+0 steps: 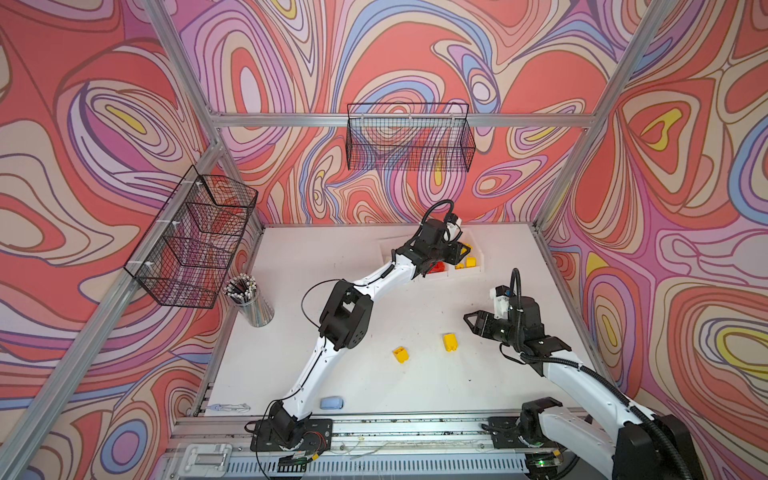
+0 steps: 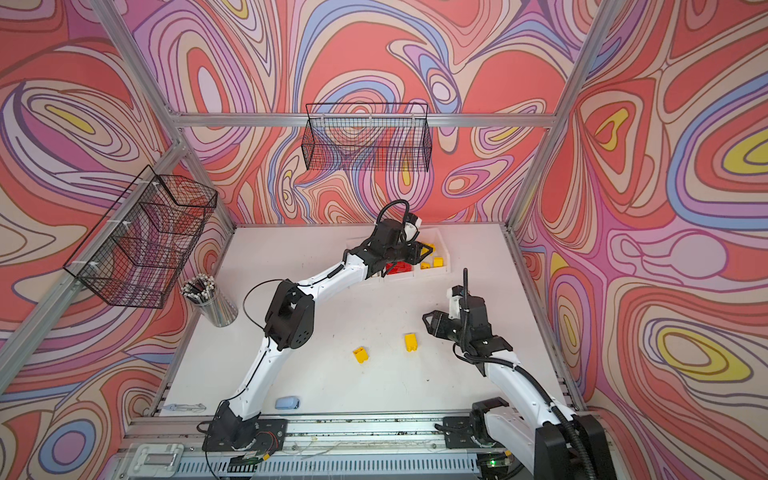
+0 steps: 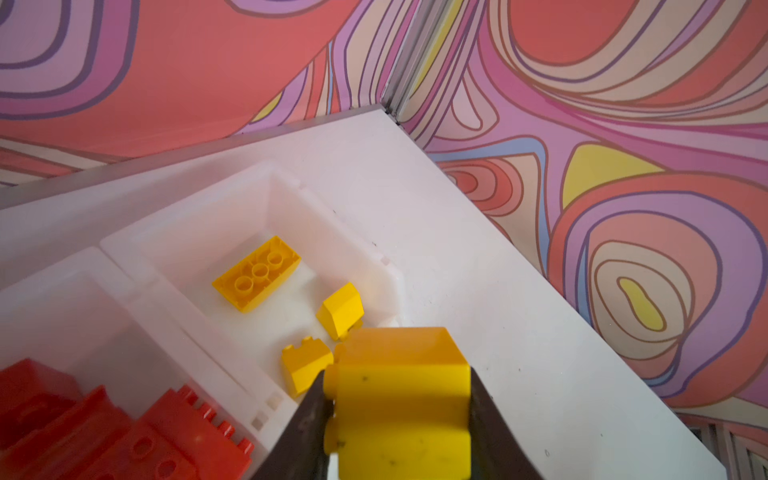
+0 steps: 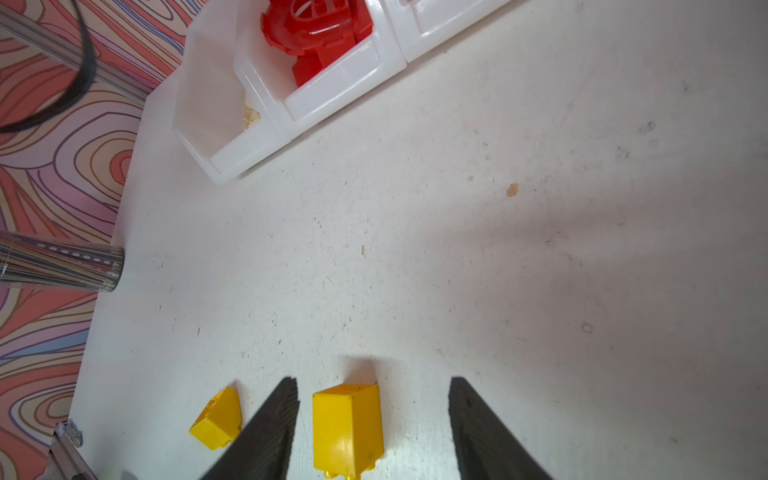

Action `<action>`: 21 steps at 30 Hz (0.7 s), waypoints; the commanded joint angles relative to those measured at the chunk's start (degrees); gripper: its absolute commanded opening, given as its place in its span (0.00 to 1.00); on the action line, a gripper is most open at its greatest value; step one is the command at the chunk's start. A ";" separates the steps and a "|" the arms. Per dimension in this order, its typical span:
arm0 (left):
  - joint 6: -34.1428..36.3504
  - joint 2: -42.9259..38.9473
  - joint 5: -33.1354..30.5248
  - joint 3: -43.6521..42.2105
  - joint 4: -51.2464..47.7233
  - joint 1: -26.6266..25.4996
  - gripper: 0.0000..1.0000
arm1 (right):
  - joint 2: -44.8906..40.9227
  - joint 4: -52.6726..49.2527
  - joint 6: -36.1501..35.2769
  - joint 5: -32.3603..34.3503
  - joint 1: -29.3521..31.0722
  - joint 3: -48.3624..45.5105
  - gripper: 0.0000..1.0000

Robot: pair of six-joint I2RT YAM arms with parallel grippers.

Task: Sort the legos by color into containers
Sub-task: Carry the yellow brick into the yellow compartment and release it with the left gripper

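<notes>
containers [image 4: 332,95]: white, joined in row | red legos [image 4: 320,29]: piled in the middle one | yellow legos [image 3: 257,274]: three binned, one held, two left outside

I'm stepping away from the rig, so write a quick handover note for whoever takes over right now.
Left hand: shut on a yellow brick, over the yellow bin's edge; three yellow bricks lie inside.
Right hand: open, above one of two loose yellow bricks on the table.
Done: red pieces in the middle bin; cream pieces barely show in the end bin.
To do: drop the held brick, then bin the two loose ones.
</notes>
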 commanded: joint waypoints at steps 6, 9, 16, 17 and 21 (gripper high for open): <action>-3.03 7.65 -1.53 7.13 11.68 0.63 0.32 | -0.21 2.30 -0.54 -2.92 1.22 -1.06 0.61; -2.53 9.09 -2.56 7.92 12.79 0.81 0.34 | -0.90 2.56 -0.29 -2.95 1.40 -1.61 0.61; -0.79 11.49 -4.08 11.18 9.71 0.97 0.60 | -1.15 3.75 0.41 -2.60 2.06 -2.65 0.62; -0.46 11.40 -4.36 11.10 9.44 0.99 0.64 | -1.02 3.82 0.41 -2.55 2.19 -2.69 0.62; 0.88 10.06 -5.03 10.47 8.47 1.07 0.72 | -0.92 2.91 0.37 -1.71 2.89 -2.15 0.62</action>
